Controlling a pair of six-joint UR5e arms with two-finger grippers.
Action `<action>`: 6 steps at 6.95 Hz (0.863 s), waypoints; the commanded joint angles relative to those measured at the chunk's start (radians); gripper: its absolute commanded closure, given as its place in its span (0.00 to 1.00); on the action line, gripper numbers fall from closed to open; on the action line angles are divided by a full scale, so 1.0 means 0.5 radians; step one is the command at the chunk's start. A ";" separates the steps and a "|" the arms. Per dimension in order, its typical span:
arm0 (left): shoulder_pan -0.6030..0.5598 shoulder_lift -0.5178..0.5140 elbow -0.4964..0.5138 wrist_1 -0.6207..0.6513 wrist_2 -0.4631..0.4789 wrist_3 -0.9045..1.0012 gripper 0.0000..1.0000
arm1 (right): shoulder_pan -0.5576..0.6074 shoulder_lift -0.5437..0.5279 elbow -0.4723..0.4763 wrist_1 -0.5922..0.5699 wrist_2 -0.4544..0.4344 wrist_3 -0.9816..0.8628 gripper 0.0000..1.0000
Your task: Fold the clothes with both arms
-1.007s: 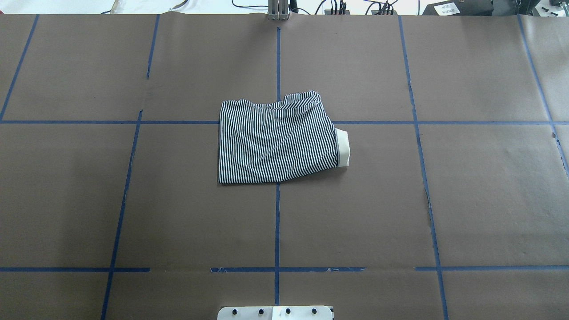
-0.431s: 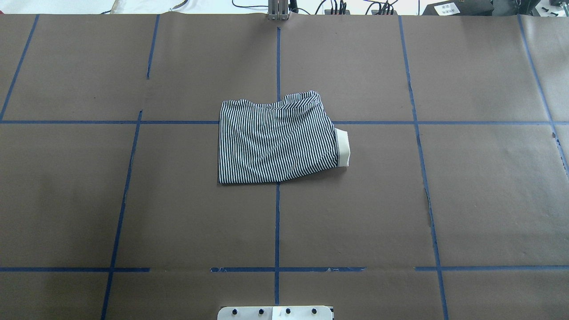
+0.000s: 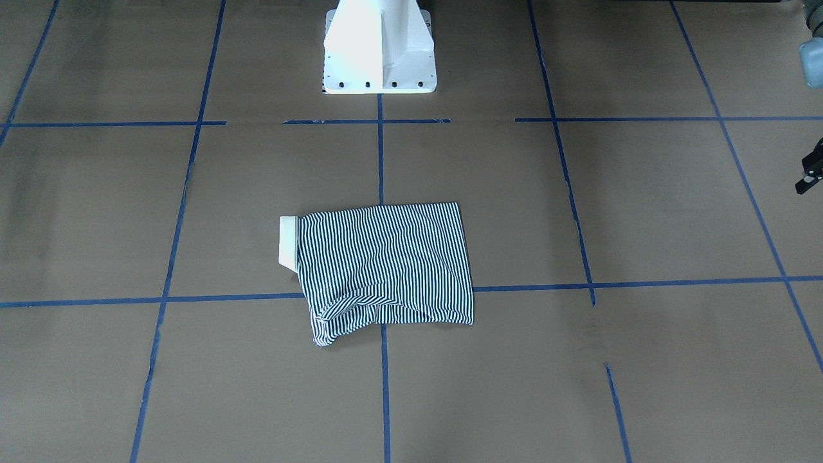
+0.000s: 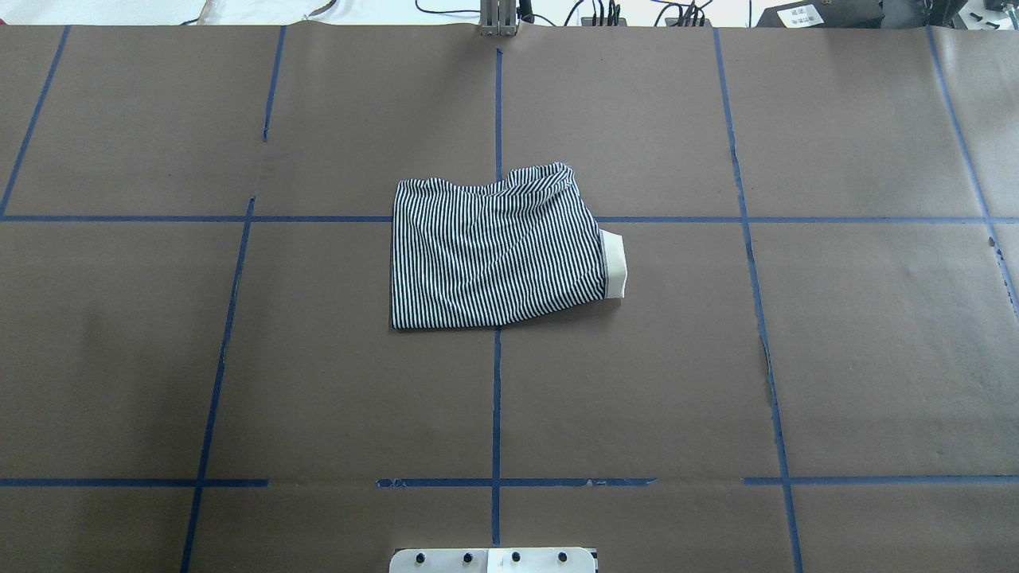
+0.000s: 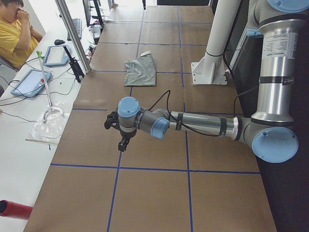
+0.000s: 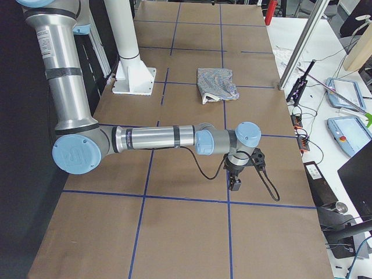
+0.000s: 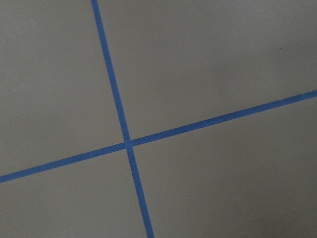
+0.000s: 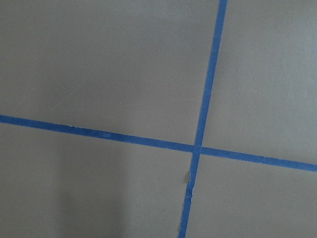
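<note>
You have the striped polo shirt (image 4: 493,255) lying folded into a rough rectangle at the middle of the paper-covered table (image 4: 876,358), right over a crossing of the blue tape lines (image 4: 496,398). In the overhead view its cream collar (image 4: 614,265) sticks out at the shirt's 3 o'clock edge, and the cloth bunches up at about 1 o'clock.

Both arms are well apart from it. The left arm (image 5: 203,123) reaches low over the table's left end, and its left gripper (image 5: 122,144) points down at bare paper. You cannot tell whether its fingers are apart or together. The right arm (image 6: 151,138) does likewise at the other end. The right gripper (image 6: 235,183) shows only from the side, so its state is unclear too. Each wrist camera sees only paper and a tape crossing.

As for writing, the left arm's sticker (image 5: 288,41) and the right arm's sticker (image 6: 44,39) carry print too small to read. So does the white label (image 4: 800,14) on the black box (image 4: 836,11) at 1 o'clock in the overhead view.
</note>
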 commanded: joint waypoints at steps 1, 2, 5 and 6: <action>-0.002 0.044 -0.007 -0.107 0.003 0.008 0.00 | 0.000 -0.040 -0.021 0.148 0.080 0.006 0.00; -0.002 0.087 -0.013 -0.116 0.000 0.008 0.00 | 0.021 -0.021 -0.045 0.133 0.214 -0.004 0.00; -0.002 0.057 -0.019 -0.113 0.007 0.005 0.00 | 0.021 -0.015 -0.046 0.151 0.237 -0.010 0.00; -0.002 0.048 -0.013 -0.113 0.003 -0.001 0.00 | 0.021 -0.015 -0.027 0.160 0.277 -0.010 0.00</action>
